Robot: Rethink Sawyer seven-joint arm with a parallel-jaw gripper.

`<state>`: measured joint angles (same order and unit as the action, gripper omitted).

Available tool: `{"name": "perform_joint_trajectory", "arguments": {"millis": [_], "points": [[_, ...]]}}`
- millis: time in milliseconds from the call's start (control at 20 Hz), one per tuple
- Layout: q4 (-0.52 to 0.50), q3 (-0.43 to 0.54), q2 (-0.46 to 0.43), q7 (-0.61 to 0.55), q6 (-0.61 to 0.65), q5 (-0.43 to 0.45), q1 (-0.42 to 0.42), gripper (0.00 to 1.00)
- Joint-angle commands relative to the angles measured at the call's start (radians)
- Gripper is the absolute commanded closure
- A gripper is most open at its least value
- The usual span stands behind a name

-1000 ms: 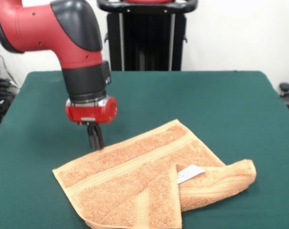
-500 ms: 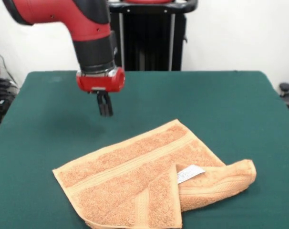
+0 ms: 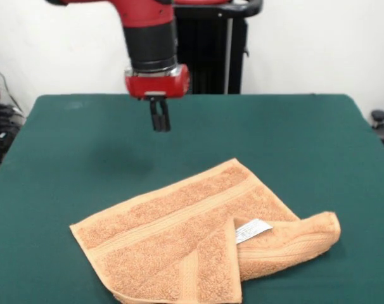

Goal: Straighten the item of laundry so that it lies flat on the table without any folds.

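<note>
The orange-tan towel (image 3: 198,237) lies on the green table (image 3: 306,139) at the front, folded: its right part is doubled over and a flap lies across the middle, with a white label (image 3: 252,230) showing at the fold. A woven band stripe runs along its length. My gripper (image 3: 160,125) hangs in the air above the table, behind the towel and to its left, well clear of it. Its fingers are together and hold nothing.
The black pedestal (image 3: 201,47) stands behind the table's far edge. Dark cables and equipment (image 3: 2,126) lie off the table's left side, and a dark object (image 3: 382,123) off its right side.
My gripper has risen from the towel's back left edge and moved up and to the right, away from the towel. The towel has not moved.
</note>
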<state>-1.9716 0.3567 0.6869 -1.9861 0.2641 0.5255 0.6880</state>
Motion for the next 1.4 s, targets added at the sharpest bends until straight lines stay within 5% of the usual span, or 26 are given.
{"name": "perform_joint_trajectory", "arguments": {"millis": [50,800,1400], "points": [[-0.044,0.017,0.107,-0.126,0.076,-0.077,-0.146,1.00],[0.103,-0.035,-0.003,-0.156,-0.005,-0.175,-0.313,1.00],[0.198,0.004,-0.084,-0.082,0.025,-0.191,-0.273,1.00]]}}
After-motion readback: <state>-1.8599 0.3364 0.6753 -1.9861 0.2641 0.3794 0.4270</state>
